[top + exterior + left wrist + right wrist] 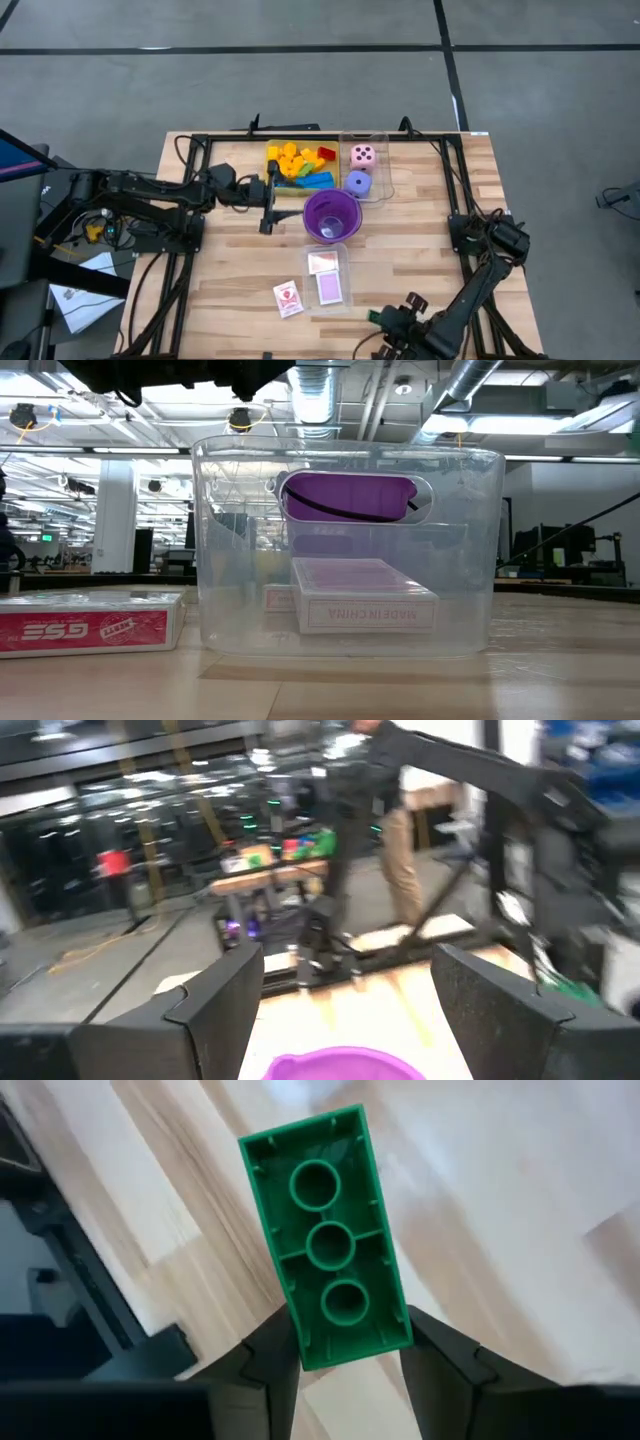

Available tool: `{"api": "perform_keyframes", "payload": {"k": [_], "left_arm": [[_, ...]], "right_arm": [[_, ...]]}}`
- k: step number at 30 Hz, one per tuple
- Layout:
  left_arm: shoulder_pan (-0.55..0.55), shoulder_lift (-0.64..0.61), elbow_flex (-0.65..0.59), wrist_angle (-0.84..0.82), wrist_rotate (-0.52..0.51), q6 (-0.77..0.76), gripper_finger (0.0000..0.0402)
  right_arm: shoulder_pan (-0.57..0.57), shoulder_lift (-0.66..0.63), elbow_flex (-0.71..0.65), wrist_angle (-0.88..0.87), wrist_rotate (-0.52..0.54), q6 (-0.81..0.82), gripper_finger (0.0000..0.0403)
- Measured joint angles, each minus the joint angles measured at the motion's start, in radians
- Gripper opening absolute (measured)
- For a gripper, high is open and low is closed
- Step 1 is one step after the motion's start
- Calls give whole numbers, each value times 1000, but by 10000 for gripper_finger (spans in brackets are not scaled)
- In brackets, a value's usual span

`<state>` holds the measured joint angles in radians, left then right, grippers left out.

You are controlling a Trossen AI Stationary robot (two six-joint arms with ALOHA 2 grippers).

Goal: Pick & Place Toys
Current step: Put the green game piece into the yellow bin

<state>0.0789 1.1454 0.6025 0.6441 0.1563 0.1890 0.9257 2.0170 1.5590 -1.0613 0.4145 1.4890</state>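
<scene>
Yellow, orange, blue, green and red bricks lie piled in a yellow tray at the table's far middle. A pink die and a purple die sit in a clear tray beside it. A white-red card pack lies on the table near the front. My left gripper is open and empty, just left of the purple cup, whose rim shows in the left wrist view. My right gripper, at the table's near edge, is shut on a green brick. My right gripper pinches the green brick between its two fingers by its two long sides, at one end. The fingers lie along the brick, which sticks out past the fingertips. Its hollow underside with three round tubes faces the wrist camera.
A clear tray with a pink card box stands near the front middle, right in front of the low camera. A red card pack lies to its left. Bare wood lies at the table's left and right.
</scene>
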Motion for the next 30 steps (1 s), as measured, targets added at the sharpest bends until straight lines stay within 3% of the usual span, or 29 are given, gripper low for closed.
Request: {"api": "perform_keyframes", "payload": {"k": [3,11,22,30], "left_arm": [[-49,0,0,-38,36,69,285],[-219,0,0,-53,10,198,285],[-497,24,0,-111,-346,236,285],[-577,205,61,-24,-554,255,285]], "right_arm": [[5,0,42,-58,65,-24,137],[-41,0,85,-116,194,-199,137],[-114,0,123,-112,322,-510,137],[-141,-2,202,-46,484,-758,141]]}}
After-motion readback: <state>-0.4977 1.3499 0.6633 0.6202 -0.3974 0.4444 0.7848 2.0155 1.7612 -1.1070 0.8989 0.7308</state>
